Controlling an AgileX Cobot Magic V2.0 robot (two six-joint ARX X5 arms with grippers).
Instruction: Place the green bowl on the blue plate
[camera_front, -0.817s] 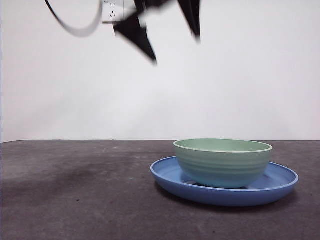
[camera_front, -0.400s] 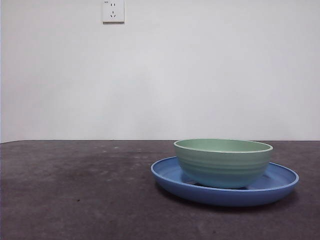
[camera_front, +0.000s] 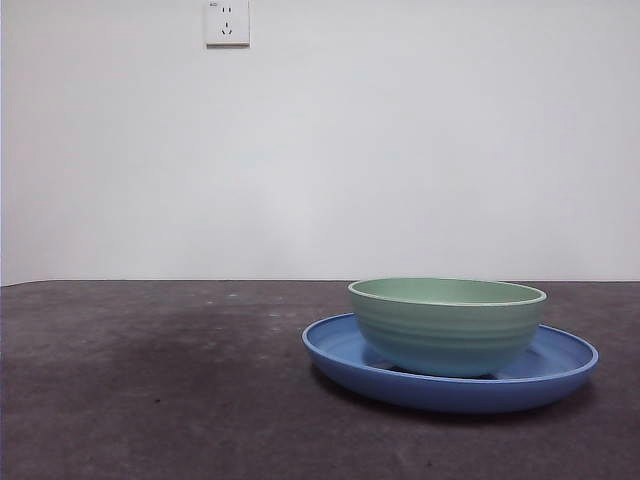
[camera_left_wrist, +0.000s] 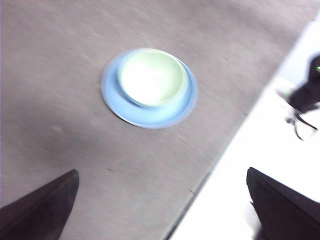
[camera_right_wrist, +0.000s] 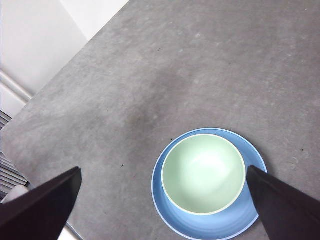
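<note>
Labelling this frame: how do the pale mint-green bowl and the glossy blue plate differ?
The pale mint-green round bowl is deep with steep, faintly ridged sides; the wide glossy blue plate is shallow with a smooth sloping rim. The plate is wider, its rim showing all round the bowl. The bowl sits upright on the plate; the plate rests on the dark table. Both are round and empty.

The front camera sat low, level with the table (camera_front: 150, 400), near the green bowl (camera_front: 447, 325) on the blue plate (camera_front: 340, 352). Both wrist cameras looked down from high above, the left's blurred, sharing that bowl (camera_right_wrist: 203, 173) and plate (camera_right_wrist: 210, 225)
</note>
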